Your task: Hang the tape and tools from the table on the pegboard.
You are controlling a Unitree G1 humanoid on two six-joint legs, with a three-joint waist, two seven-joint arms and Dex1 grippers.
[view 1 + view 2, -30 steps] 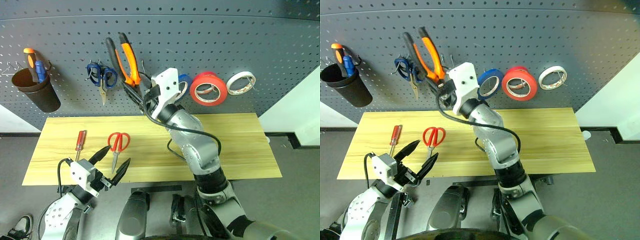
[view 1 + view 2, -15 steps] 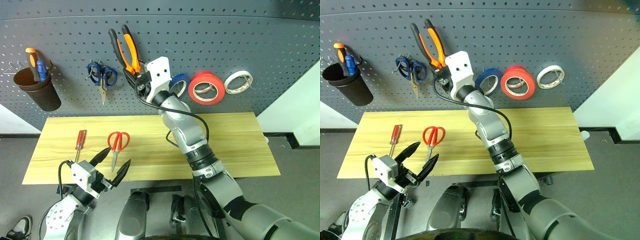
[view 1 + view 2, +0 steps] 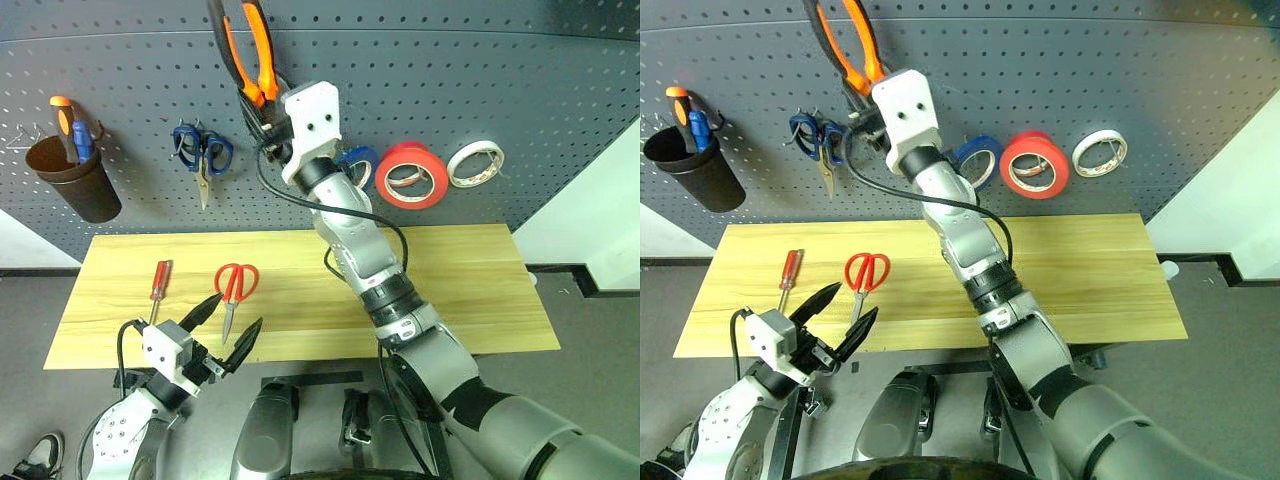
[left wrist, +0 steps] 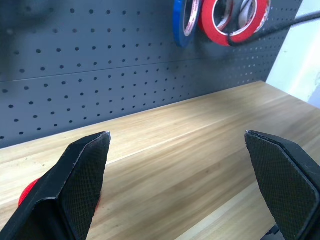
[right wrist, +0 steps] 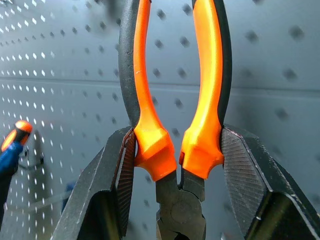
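Between end effector (image 5: pixel 177 165) fingers: pliers (image 5: pixel 175 100)

The orange-and-black pliers (image 3: pixel 247 50) are raised handles-up against the grey pegboard (image 3: pixel 520 90), clamped in the right hand (image 5: pixel 175 165). The blue tape (image 3: pixel 976 163) hangs there. Red scissors (image 3: pixel 236 289) and a red screwdriver (image 3: pixel 159 284) lie on the wooden worktop (image 3: pixel 460 290).

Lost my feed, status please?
Right gripper shut on pliers, handles up against pegboard. Left gripper open, empty, low by table. Red scissors, screwdriver unhung.
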